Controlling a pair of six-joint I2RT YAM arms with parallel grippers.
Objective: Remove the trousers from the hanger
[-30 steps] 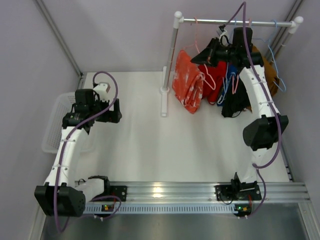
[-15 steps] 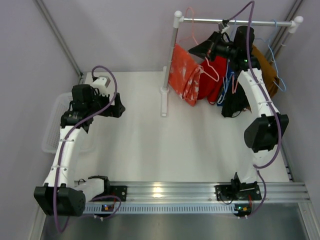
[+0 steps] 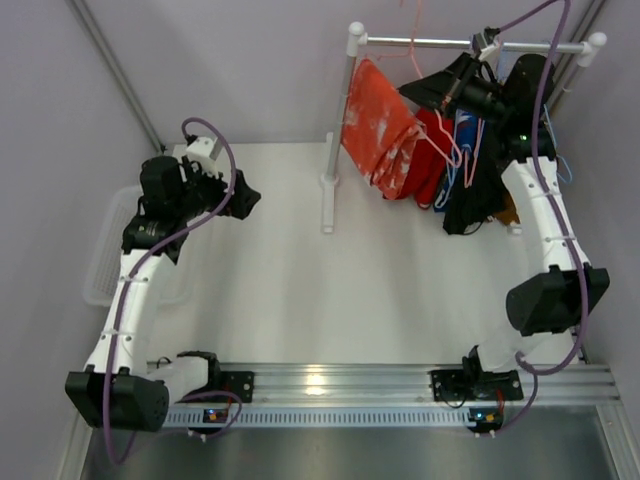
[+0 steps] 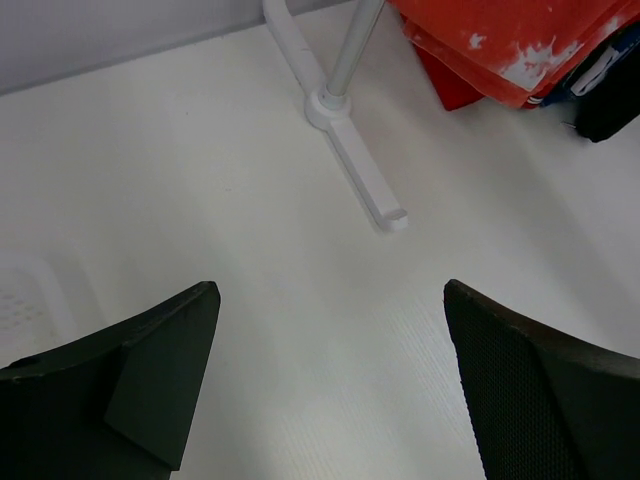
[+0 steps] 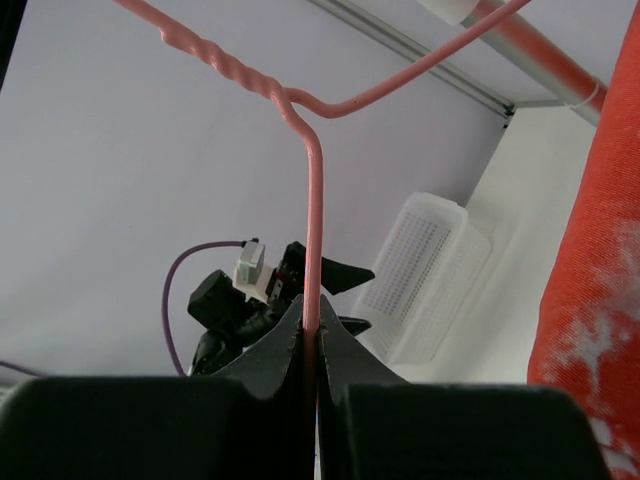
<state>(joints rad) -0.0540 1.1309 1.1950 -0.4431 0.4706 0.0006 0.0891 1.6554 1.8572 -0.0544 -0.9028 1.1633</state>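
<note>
1. The orange-red trousers (image 3: 380,125) hang on the pink hanger (image 5: 313,200) near the left end of the rail (image 3: 440,43).
2. Our right gripper (image 5: 310,340), at their 3 o'clock, pinches the hanger wire.
3. Our left gripper (image 4: 330,380), jaws wide and empty, sits well apart at their 8 o'clock.

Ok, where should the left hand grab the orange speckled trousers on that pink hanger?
Grip the free lower edge of the orange speckled trousers, probably from their left. They drape over the pink hanger pinched in the right hand, other garments crowd their right, and the open left hand is on the clear side.
</note>
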